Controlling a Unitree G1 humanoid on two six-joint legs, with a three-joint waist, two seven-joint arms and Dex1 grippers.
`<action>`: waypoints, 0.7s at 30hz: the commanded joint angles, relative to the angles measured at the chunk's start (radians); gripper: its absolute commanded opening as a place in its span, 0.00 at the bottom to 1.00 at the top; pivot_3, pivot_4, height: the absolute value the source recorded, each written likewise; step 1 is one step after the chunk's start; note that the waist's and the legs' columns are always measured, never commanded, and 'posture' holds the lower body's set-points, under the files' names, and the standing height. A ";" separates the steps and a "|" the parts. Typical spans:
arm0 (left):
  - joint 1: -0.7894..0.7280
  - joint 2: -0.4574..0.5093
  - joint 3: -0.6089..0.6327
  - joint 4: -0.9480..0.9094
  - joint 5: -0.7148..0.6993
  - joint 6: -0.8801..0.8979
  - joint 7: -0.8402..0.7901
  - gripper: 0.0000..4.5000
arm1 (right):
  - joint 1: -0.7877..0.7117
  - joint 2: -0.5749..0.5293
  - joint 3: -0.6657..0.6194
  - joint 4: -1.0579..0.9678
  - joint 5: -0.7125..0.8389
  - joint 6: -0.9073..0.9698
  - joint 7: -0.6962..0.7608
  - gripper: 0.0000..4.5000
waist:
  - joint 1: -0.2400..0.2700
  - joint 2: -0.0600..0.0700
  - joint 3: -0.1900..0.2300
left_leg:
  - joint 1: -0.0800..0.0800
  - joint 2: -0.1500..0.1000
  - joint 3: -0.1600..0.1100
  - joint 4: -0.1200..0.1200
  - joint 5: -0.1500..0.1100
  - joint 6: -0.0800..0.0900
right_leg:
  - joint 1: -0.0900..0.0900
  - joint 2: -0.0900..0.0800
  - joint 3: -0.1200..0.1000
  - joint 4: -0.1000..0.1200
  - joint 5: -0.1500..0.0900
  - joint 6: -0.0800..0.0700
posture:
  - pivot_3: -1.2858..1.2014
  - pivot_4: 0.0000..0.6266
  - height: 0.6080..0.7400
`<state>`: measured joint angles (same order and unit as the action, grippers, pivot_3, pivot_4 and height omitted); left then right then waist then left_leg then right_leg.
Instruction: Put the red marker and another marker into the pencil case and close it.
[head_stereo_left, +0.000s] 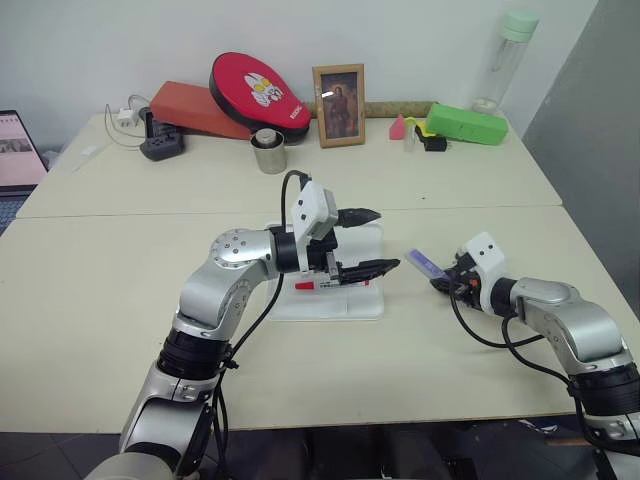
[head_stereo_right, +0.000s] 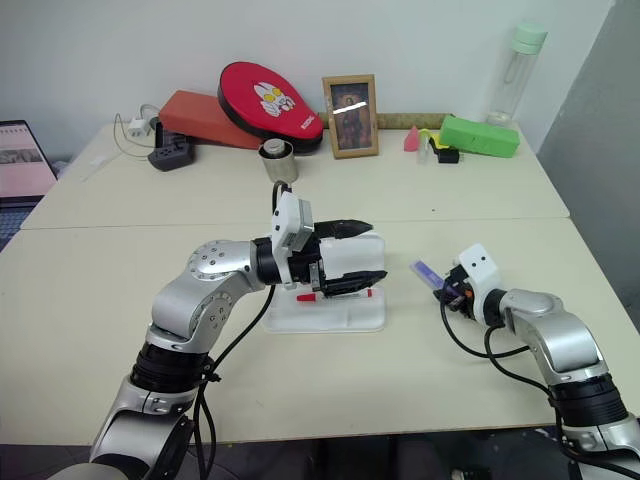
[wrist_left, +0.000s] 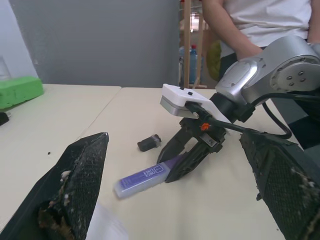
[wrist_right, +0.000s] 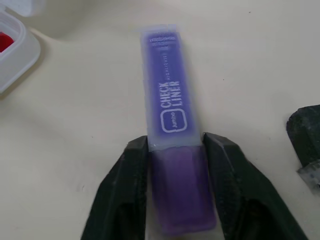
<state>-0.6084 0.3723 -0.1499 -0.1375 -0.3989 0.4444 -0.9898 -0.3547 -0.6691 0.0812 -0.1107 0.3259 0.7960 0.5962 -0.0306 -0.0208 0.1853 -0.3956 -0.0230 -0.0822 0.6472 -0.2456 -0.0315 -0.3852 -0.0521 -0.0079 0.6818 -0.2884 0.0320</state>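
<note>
Purple highlighter (wrist_right: 170, 145) sits clamped in the right gripper (head_stereo_left: 447, 283), on bare tabletop (head_stereo_left: 120, 300) right of the case (head_stereo_left: 330, 300). The case lies open with the red marker (head_stereo_left: 318, 285) inside; the left gripper (head_stereo_left: 365, 240) hangs over it, fingers spread.

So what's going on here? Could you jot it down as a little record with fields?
Case: flat white plastic pencil case, lid open
Inside case: slim white marker with red cap
Right gripper: fingers closed on flat purple highlighter, which lies on the beige table
Left gripper: open, above the case, holding nothing
</note>
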 joint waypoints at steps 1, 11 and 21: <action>-0.010 0.008 0.014 -0.034 -0.007 -0.009 0.016 1.00 | -0.006 -0.024 0.005 -0.043 -0.022 -0.067 0.054 0.24 | 0.000 0.000 0.000 | 0.000 0.000 0.000 0.000 0.000 0.000 | 0.000 0.000 0.000 0.000 0.000 0.000 | 0.52 0.24 1.00; 0.200 0.244 0.108 -0.270 -0.092 0.102 -0.029 1.00 | -0.039 -0.147 0.021 -0.273 0.064 -0.167 0.343 0.24 | -0.003 0.001 0.000 | 0.000 0.001 -0.002 -0.002 0.000 0.000 | -0.002 0.001 0.001 0.000 0.000 0.000 | 0.52 0.24 1.00; 0.532 0.487 0.509 -0.385 -0.240 0.182 -0.069 1.00 | -0.291 0.063 0.344 -0.142 -0.087 -0.207 0.402 0.24 | -0.002 0.000 0.001 | 0.002 0.002 -0.004 -0.001 0.000 0.000 | -0.001 0.000 0.000 0.000 0.000 -0.001 | 0.52 0.24 1.00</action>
<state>-0.1009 0.8277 0.2760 -0.4844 -0.6105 0.6255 -1.0451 -0.5997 -0.6358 0.3850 -0.2815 0.2811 0.6145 1.0005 -0.0326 -0.0203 0.1860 -0.3937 -0.0214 -0.0860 0.6456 -0.2458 -0.0314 -0.3859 -0.0522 -0.0074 0.6813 -0.2886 0.0313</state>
